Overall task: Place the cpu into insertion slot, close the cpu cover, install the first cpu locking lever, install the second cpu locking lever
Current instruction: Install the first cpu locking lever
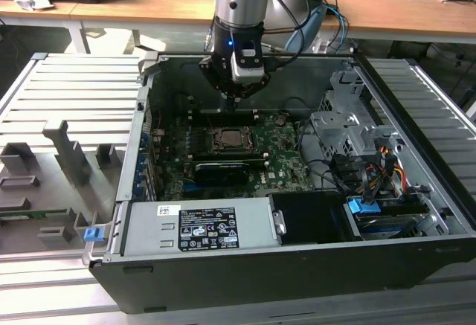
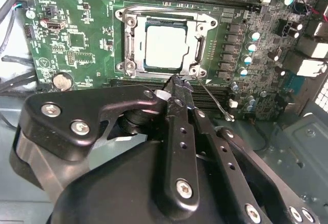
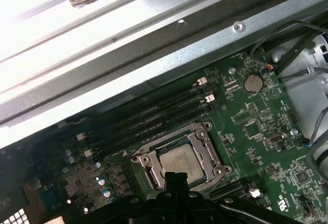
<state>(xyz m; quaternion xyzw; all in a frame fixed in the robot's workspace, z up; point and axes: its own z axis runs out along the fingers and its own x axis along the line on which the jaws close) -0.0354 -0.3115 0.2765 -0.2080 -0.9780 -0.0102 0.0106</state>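
Right, reading across the exterior view from its left: grey ribbed tray (image 1: 59, 102), then the open computer case (image 1: 312, 79) with the board (image 1: 282, 154) flat inside. Mid-board, the cpu (image 2: 164, 47) sits in its socket and the cpu cover (image 2: 134, 47) lies down flat around it. My gripper (image 2: 177, 83) is pinched narrow with nothing in it. Its tip is just beside one corner of the cover, by the thin wire lever (image 2: 212, 100) that slants out from that corner. Lever looks unlatched, though I can't see its catch from here. I reckon the step is seating this lever: push near its free end, down then sideways under the catch, slowly, since thin wire slips off a narrow tip. Stay off the cover. Drive cage (image 1: 349, 128) on the exterior view's right is well apart.
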